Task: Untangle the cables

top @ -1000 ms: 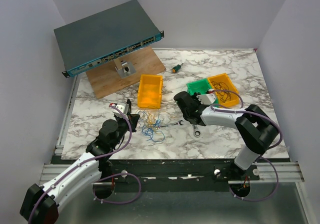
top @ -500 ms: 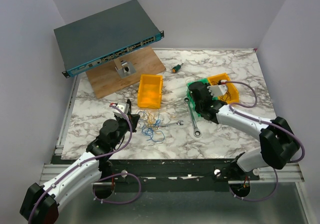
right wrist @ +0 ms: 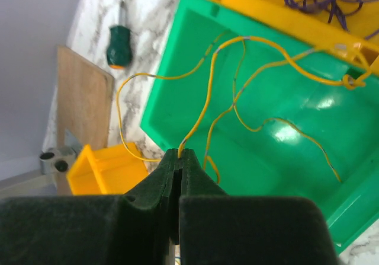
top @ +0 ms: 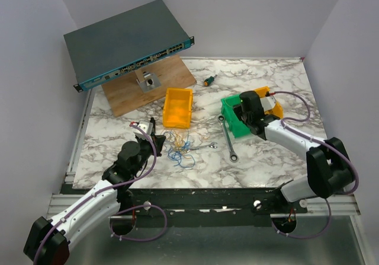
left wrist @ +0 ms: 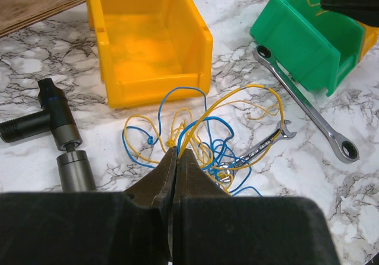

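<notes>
Across the marble table (top: 272, 158) the biggest thing is the switch (top: 127, 42) at 10 o'clock, propped on a board (top: 127, 102); next come a yellow bin (top: 178, 107) near the centre and a green bin (top: 231, 120) at 2 o'clock, with a second yellow bin (top: 259, 91) just behind it; a long wrench (top: 228, 139) lies beside the green bin, a small wrench (top: 204, 147) near 6 o'clock, a screwdriver (top: 209, 80) at 12; smallest, the cables (left wrist: 207, 137) sit in a loose heap at 7 o'clock, just in front of the yellow bin and touching the small wrench.

Progress looks partial; one yellow strand (right wrist: 237, 78) lies apart from the heap, draped into the green bin with a loop over its rim and a small knot near the second bin's edge; the blue and yellow loops in the heap cross one another, so most of the sorting seems left to do.

Left arm reaches low from 7 o'clock, the left gripper (left wrist: 176, 157) at the heap's near edge, jaws pressed together on a few strands; right arm stretches toward 2 o'clock, bent at the elbow, the right gripper (right wrist: 179, 158) above the green bin's rim, jaws clamped on the yellow strand's end.
</notes>
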`<state>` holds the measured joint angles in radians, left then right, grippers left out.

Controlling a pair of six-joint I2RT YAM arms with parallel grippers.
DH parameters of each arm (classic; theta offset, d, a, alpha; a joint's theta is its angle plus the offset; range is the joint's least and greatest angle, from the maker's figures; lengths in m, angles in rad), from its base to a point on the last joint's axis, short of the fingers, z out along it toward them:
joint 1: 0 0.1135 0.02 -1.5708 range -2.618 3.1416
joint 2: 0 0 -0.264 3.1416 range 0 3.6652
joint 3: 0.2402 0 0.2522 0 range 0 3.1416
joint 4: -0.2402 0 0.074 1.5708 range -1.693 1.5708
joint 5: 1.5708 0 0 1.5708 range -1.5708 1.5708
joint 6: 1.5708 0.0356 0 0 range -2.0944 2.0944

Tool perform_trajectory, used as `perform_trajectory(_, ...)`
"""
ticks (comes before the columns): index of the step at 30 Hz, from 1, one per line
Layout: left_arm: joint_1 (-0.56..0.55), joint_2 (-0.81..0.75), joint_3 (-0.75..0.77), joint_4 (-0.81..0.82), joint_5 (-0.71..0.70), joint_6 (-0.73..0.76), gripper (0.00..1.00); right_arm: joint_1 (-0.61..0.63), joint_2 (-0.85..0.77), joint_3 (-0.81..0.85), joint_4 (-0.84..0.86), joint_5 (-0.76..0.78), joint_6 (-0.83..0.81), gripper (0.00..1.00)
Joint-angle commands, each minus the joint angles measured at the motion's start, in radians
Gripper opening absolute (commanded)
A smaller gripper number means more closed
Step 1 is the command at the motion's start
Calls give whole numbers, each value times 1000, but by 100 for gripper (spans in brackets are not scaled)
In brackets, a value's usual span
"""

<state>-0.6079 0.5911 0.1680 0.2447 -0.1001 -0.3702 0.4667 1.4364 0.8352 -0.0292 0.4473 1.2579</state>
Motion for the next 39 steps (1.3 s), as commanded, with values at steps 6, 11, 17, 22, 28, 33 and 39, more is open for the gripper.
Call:
perform_trajectory(6,6,-8,23,4,17,2,0,-5,126,-8,-66,-46,-20,1)
perform_trajectory(11,5,-11,25,1,16,2,0,-7,195,36,-131,84,-44,1)
perform_trajectory(17,5,-8,26,4,17,2,0,-8,318,104,-127,31,-150,1)
perform_trajectory(22,5,-11,25,2,17,3,0,-6,280,94,-112,25,-170,9)
perform_trajectory(28,5,-4,28,5,21,2,0,9,211,186,-242,88,-264,26)
perform_trajectory(33,5,-4,27,4,17,4,0,12,152,229,-298,90,-385,56)
perform_trajectory(39,5,-9,27,1,17,4,0,10,73,228,-317,-5,-525,73)
